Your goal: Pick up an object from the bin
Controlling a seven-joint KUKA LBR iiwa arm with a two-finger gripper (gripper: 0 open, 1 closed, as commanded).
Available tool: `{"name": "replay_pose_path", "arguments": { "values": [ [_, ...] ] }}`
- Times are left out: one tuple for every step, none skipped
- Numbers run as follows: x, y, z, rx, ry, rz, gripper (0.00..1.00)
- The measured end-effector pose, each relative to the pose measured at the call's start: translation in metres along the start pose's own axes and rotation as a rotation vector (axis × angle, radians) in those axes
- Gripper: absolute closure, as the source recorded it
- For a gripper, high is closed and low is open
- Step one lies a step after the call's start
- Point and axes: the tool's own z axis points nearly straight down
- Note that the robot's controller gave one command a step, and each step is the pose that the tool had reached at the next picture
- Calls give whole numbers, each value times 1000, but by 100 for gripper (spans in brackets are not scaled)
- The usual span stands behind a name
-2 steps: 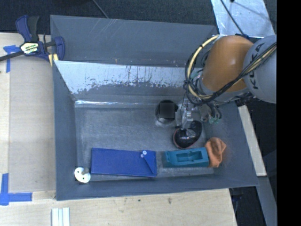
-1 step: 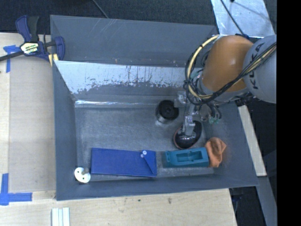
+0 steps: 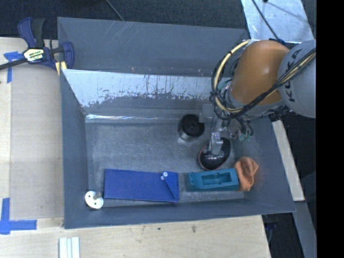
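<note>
Camera view: gripper (image 3: 216,145) above cup (image 3: 210,160) (black)

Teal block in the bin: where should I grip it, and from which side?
Come straight down on the teal block and close the tool across its short width at mid-length. It lies flat, with the blue flat case crowding its left end and the orange lump at its right, so the ends look blocked; its long sides seem freer.

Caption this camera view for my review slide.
Gripper over a black round object in the bin, next to a teal block and an orange rag.
</note>
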Motion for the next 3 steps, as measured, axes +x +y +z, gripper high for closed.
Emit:
{"name": "replay_pose_path", "arguments": {
  "values": [
    [-29,-7,39,0,-3,28,100],
    [-29,-7,39,0,-3,28,100],
    [-4,-69,-6,-2,-2,273,100]
  ]
}}
